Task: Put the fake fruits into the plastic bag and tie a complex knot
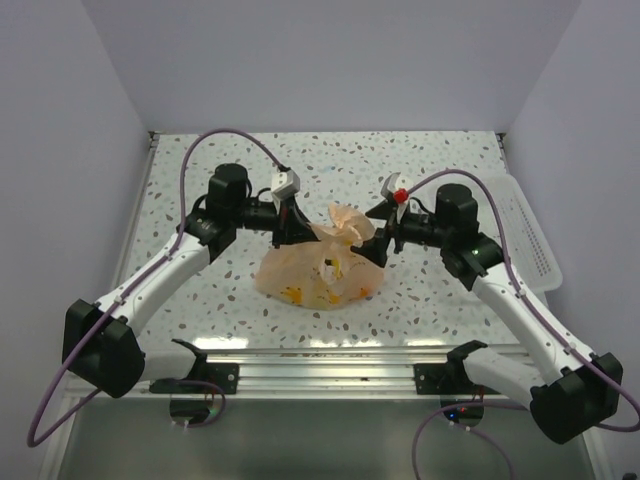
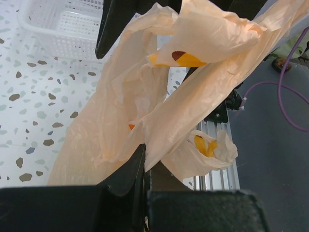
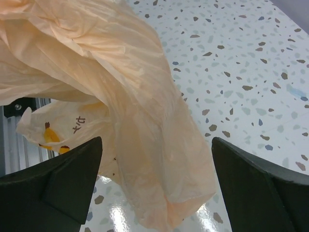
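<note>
- The peach plastic bag (image 1: 322, 268) lies mid-counter (image 1: 440, 160) between the two arms, its top bunched upward.
- Yellow printed designs (image 1: 294, 293) show on its film.
- The left fingers (image 2: 131, 180) are pinched together on a strip of the bag.
- The right fingers (image 3: 65, 181) stand wide apart, with bag film between them, unclamped.
</note>
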You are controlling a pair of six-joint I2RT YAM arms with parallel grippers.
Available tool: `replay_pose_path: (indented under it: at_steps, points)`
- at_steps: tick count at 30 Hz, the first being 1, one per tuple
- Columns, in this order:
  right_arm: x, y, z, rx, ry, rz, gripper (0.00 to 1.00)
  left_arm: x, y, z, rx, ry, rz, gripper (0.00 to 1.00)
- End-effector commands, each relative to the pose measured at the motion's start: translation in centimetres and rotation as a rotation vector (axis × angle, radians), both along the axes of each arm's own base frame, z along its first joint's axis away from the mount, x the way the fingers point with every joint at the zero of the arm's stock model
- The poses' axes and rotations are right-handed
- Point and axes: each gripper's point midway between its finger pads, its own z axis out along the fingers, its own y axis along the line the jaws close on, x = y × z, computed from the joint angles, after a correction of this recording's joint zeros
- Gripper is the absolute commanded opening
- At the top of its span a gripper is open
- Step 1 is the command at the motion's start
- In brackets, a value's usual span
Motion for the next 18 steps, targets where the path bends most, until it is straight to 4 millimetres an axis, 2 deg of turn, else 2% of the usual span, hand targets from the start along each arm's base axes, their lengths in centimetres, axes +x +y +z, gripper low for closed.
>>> replay_pose_path:
  at_steps: [1,3,4,5,6,9,10,11,13,14,16,18]
  points:
    - [-1.1,-0.4,-0.3,-0.011,0.019,0.03,0.99,-0.8,0.0,1.0,-0.016,-0.072,-0.046,0.0]
    - [-1.4,-0.2,-0.5,-0.005,0.019,0.052,0.93,-0.8,-0.3,0.9,-0.006,-0.077,-0.055,0.0]
    - [-1.6,0.0,-0.3,0.008,0.007,0.078,0.87,-0.9,-0.4,1.0,0.004,-0.093,-0.065,0.0]
    - [-1.5,0.2,-0.4,0.017,0.019,0.077,0.68,-1.4,-1.0,0.9,0.01,-0.1,-0.086,0.0]
    - [-1.6,0.4,-0.7,0.031,0.033,0.089,0.55,-1.6,-1.3,0.7,0.019,-0.107,-0.092,0.0]
    - [-1.0,1.1,0.1,0.075,0.023,0.094,0.32,-1.9,-2.2,0.6,0.034,-0.119,-0.1,0.0]
    - [-1.0,1.1,0.1,0.073,0.024,0.095,0.3,-1.8,-2.4,0.7,0.034,-0.101,-0.095,0.0]
    - [-0.9,1.1,0.1,0.065,0.005,0.104,0.3,-1.6,-2.5,1.0,0.031,-0.097,-0.088,0.0]
    - [-1.5,1.1,0.3,0.058,-0.015,0.139,0.4,-1.0,-2.3,0.9,0.042,-0.076,-0.059,0.0]
    - [-1.9,1.1,0.1,0.044,-0.025,0.16,0.5,-0.6,-2.2,0.8,0.049,-0.077,-0.046,0.0]
    - [-2.8,1.1,0.3,0.057,-0.026,0.2,0.79,-0.1,-2.2,0.6,0.062,-0.073,-0.02,0.0]
    - [-3.5,1.3,0.5,0.063,-0.035,0.231,0.84,0.2,-2.1,0.3,0.07,-0.068,-0.001,0.0]
